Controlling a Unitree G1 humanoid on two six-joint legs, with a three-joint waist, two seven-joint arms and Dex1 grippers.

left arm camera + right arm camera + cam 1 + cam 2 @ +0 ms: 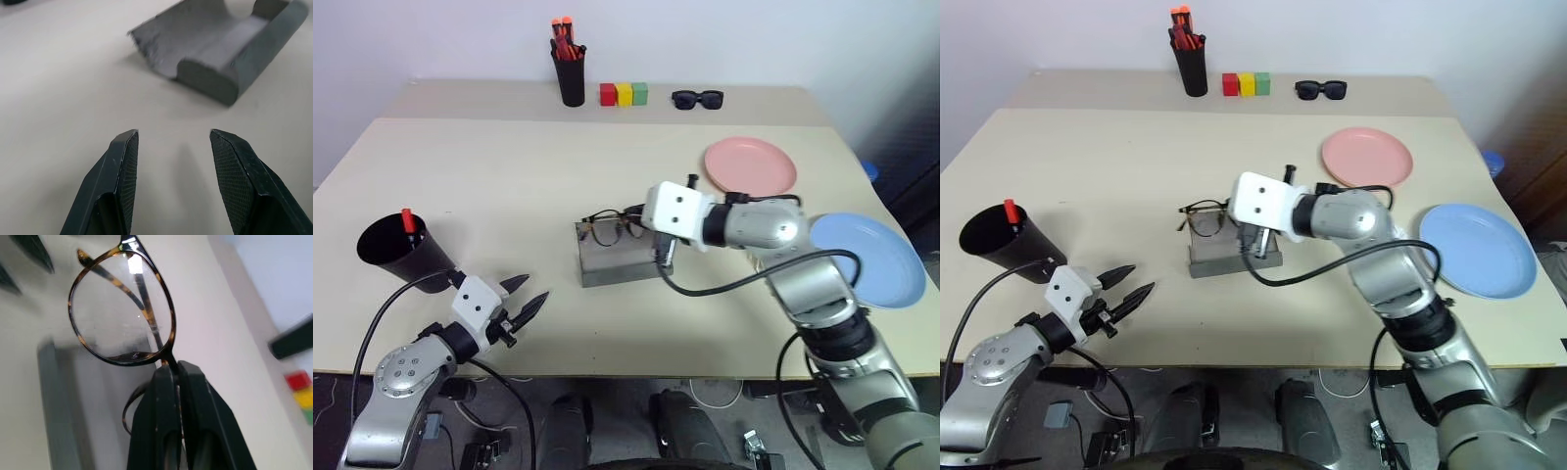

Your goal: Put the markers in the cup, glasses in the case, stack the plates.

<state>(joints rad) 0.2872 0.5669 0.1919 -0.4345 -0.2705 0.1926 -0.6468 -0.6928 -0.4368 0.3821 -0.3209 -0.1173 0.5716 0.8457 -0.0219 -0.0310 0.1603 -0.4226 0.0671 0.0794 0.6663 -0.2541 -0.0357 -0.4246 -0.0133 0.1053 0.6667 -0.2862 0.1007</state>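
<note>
My right gripper (172, 366) is shut on the bridge of the thin dark-framed glasses (1203, 209), holding them just above the far edge of the open grey case (622, 258) at the table's middle. At the near left my left gripper (524, 299) stands open with nothing between its fingers, pointing toward the case (220, 49). Left of it the wide black cup (391, 250) stands upright with a red marker (408, 221) sticking out of its mouth. To the right, the pink plate (751, 164) and the blue plate (871, 257) lie apart on the table.
On the back of the table stand a slim black pen pot with orange-tipped pens (570, 69), a row of red, yellow and green blocks (624, 94), and black sunglasses (697, 98). The blue plate lies close to the table's right edge.
</note>
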